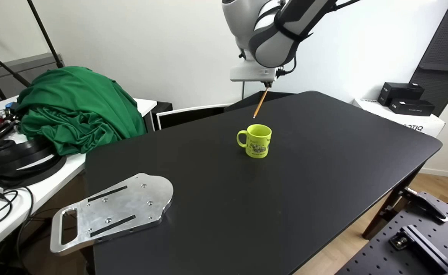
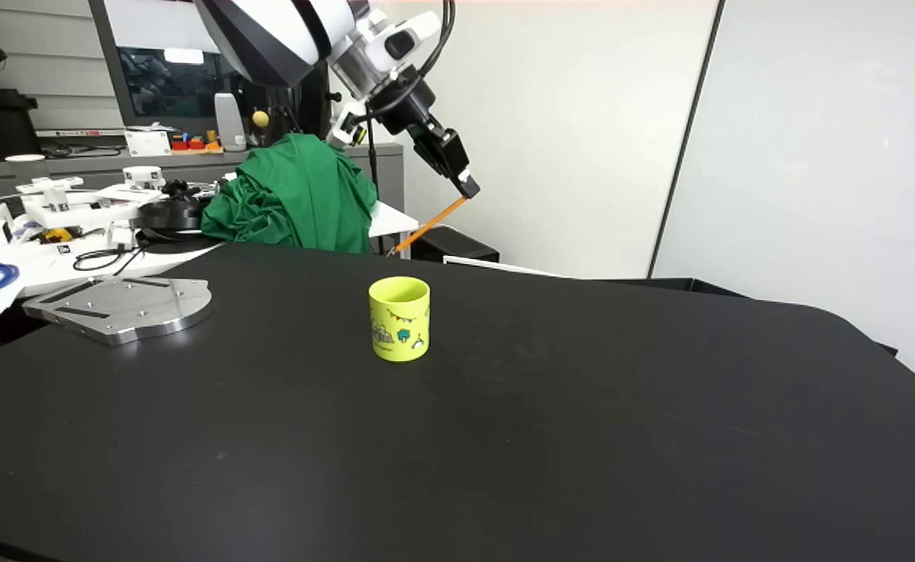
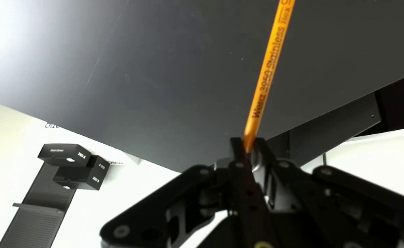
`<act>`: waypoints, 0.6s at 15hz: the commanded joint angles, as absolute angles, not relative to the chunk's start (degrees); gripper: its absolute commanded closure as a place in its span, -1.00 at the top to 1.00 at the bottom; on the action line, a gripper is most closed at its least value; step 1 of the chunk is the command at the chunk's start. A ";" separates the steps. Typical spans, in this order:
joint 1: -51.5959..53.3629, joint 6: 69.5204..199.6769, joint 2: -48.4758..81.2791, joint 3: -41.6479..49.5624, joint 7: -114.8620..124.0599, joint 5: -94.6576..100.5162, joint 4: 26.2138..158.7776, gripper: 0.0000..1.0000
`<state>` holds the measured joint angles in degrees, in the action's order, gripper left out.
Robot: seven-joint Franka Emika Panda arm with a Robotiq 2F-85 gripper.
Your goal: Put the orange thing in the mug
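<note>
The tool (image 3: 248,143) pinches the orange stick (image 3: 269,65), marked "Wera 3950 Stainless". It slants in the air, apart from the green mug (image 1: 257,143) on the worktop (image 1: 216,191). The mug's words are too tiny to read. A white box (image 1: 396,116) shows "OTIQ".

Stick (image 3: 266,70)—"Wera 3950 Stainless"; white box (image 1: 422,124)—"OTIQ".

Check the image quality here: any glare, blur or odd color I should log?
Wrist view: strong glare whites out the tabletop at upper left; the jaws look soft, but lettering on the orange stick is legible. In an exterior view, a pinkish band tints the wall at the picture's top. In both exterior views, the mug shows no evident blur.
</note>
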<state>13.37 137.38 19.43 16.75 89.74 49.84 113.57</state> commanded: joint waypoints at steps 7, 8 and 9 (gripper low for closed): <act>7.25 133.45 14.73 8.85 96.98 63.45 121.27 -0.95; 6.77 133.71 14.71 8.35 97.51 64.25 121.69 -0.95; 6.33 134.04 14.83 7.91 98.15 65.17 122.01 -0.95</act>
